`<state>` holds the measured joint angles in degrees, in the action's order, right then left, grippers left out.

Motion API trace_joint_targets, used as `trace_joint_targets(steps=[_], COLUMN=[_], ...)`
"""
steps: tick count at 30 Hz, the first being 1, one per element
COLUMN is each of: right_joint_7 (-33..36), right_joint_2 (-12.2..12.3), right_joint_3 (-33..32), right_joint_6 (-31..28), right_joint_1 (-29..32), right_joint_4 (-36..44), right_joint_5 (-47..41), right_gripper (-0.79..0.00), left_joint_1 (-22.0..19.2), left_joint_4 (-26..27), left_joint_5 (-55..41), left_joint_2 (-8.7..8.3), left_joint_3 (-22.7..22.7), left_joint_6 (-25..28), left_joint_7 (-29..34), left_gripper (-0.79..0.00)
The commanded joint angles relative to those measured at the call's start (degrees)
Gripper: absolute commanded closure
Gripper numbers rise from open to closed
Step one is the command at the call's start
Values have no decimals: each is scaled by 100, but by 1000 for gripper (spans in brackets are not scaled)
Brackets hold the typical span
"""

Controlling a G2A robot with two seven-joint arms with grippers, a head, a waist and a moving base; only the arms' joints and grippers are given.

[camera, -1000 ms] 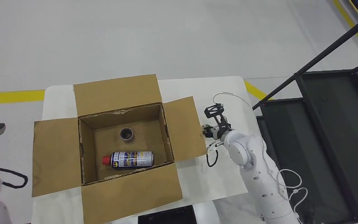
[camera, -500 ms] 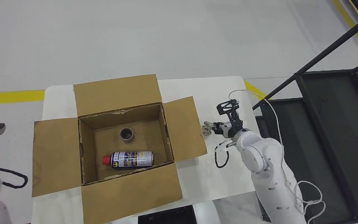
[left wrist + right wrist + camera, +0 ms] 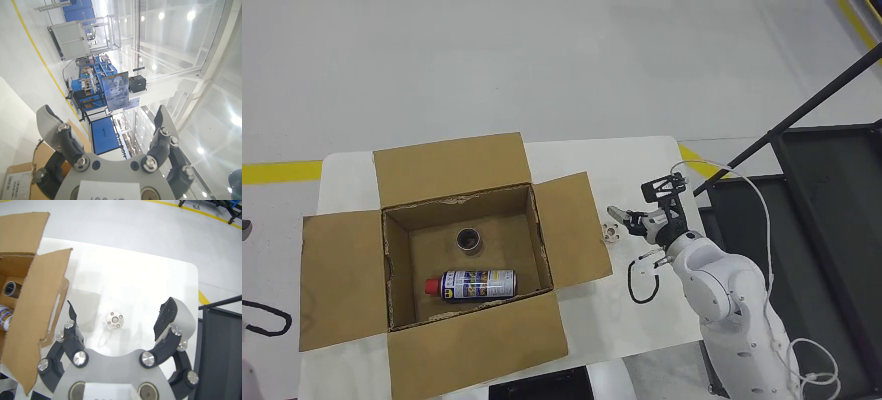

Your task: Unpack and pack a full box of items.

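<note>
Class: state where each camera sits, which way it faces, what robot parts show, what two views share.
Top: above arms, facing down at table and box; right arm shows.
Left wrist: tilted up toward ceiling and monitor; open left gripper shows.
Right wrist: facing down at disc; open right gripper shows.
Shared: top, right wrist both show box, disc.

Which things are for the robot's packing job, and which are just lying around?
For the job: box, spray can, tube, metal disc, right gripper.
Just around: dark rack, black cable, yellow floor line.
</note>
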<state>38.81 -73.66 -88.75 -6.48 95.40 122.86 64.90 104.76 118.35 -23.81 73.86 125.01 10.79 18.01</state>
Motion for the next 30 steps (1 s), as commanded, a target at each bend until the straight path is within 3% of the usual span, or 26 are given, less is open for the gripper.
trace_joint_targets(steps=[1,14,23,30], right_joint_7=[-80,-288,-660,-450], right_joint_2=[7,51,85,113], right_joint_3=[-13,90,363,964], right_joint_6=[-120,-447,-1131,-1520], right_joint_1=[-22,-222,-411,-850], right_joint_4=[-14,-112,72,159], right_joint_5=[-165,-441,-690,-53], right_gripper=[-785,-785,-785,-785], left_joint_1=[0,0,0,0], left_joint_4=[0,0,0,0], left_joint_5=[0,0,0,0], left_joint_2=[0,0,0,0], left_joint_3=[0,0,0,0], left_joint_6=[0,0,0,0], left_joint_7=[0,0,0,0], left_gripper=[-785,-785,-785,-785])
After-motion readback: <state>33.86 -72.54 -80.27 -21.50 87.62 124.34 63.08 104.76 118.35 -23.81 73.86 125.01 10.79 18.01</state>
